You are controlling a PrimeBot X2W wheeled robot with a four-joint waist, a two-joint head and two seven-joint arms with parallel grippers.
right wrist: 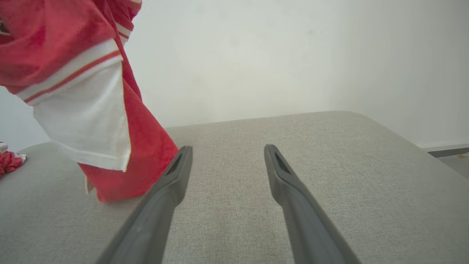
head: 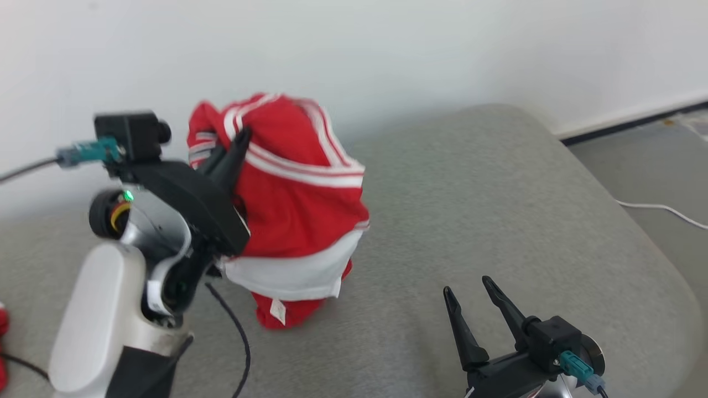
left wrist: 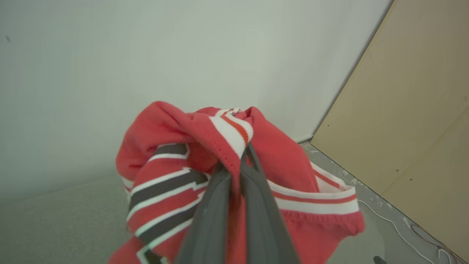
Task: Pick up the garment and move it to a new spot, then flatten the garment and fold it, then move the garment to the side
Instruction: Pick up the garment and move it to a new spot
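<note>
1. Over the left part of the grey padded surface [head: 498, 210], the left gripper [head: 242, 138] is clamped tight on a bunched fold of the garment [head: 301, 210]. The garment hangs from it in a crumpled lump. I cannot tell whether its lowest tip touches the surface or clears it.
2. Low at the near right, the right gripper [head: 467, 286] has its fingers spread wide and holds nothing. It is near the garment's hanging end but apart from it.
3. The step in hand looks like the first one, carrying the lifted garment to a new spot. The next move calls for lowering it onto the bare middle of the surface and letting go. Both grippers then need to find edges to spread it.
4. The garment is soft red knit with white bands, thin red stripes, a broad white panel and a small white label near its bottom. It is limp and will likely land creased.
5. The surface is grey woven cloth with rounded corners. Its slightly coarse weave may drag on the knit.
</note>
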